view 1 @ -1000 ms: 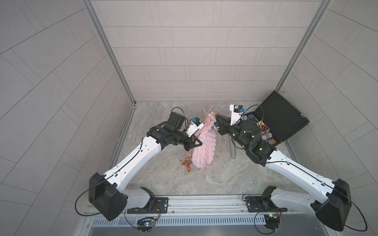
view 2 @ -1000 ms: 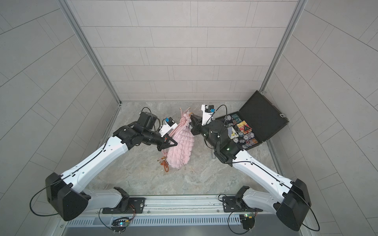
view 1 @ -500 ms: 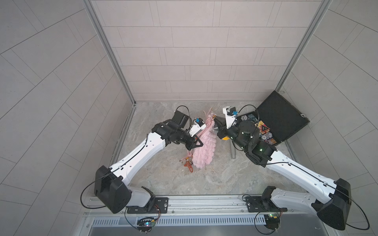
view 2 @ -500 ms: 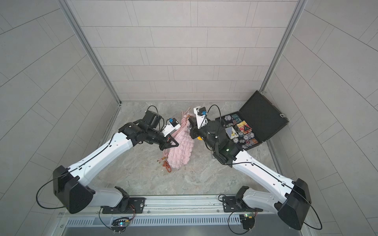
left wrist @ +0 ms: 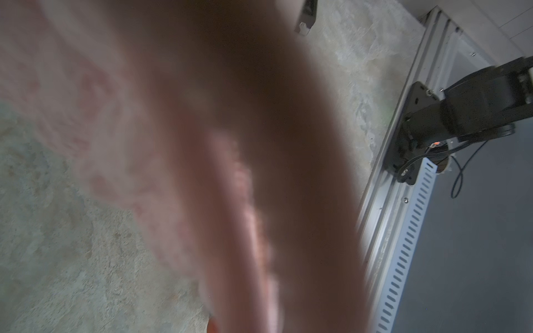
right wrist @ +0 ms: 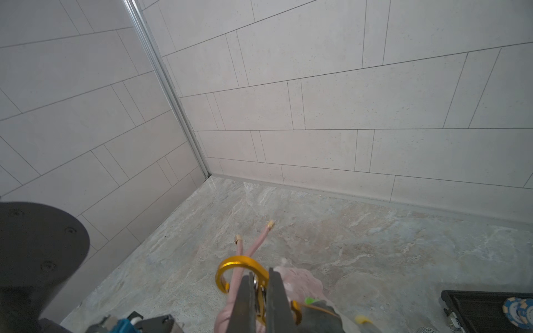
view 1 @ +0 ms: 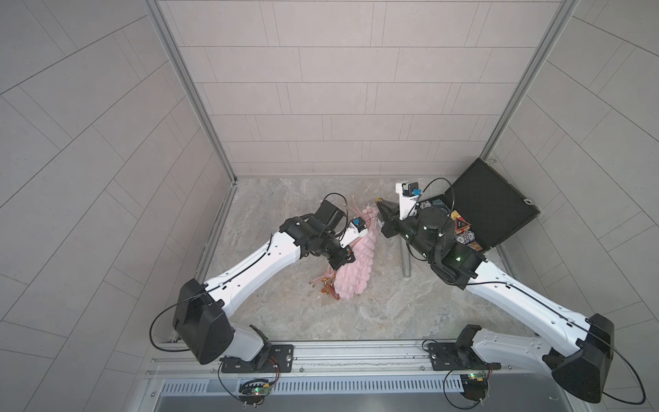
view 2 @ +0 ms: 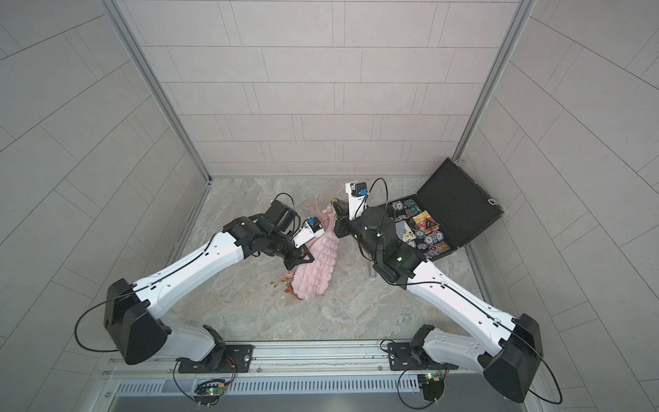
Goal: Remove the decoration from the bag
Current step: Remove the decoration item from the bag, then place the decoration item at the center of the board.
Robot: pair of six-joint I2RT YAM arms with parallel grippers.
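The pink puffy bag point(view 1: 354, 271) point(view 2: 317, 267) lies stretched out in the middle of the marble floor, its cords toward the back wall. My left gripper point(view 1: 343, 262) point(view 2: 299, 263) is shut against the bag's left side. Blurred pink fabric point(left wrist: 202, 144) covers much of the left wrist view and hides the fingers. My right gripper point(right wrist: 261, 285) point(view 1: 378, 206) is shut on a gold carabiner clip point(right wrist: 238, 266) at the bag's cord end. A pink cord point(right wrist: 259, 239) runs through the clip. A grey charm point(right wrist: 320, 314) hangs from it. Small orange charms point(view 1: 326, 287) lie by the bag's near end.
An open black case point(view 1: 494, 203) point(view 2: 460, 203) with poker chips and cards point(view 1: 463, 233) stands at the back right, close behind my right arm. A grey metal cylinder point(view 1: 404, 258) lies on the floor under that arm. Tiled walls close three sides.
My right gripper has swung a little left and back again with the clip in it. The left arm's elbow has shifted right. The bag has stayed much where it was.
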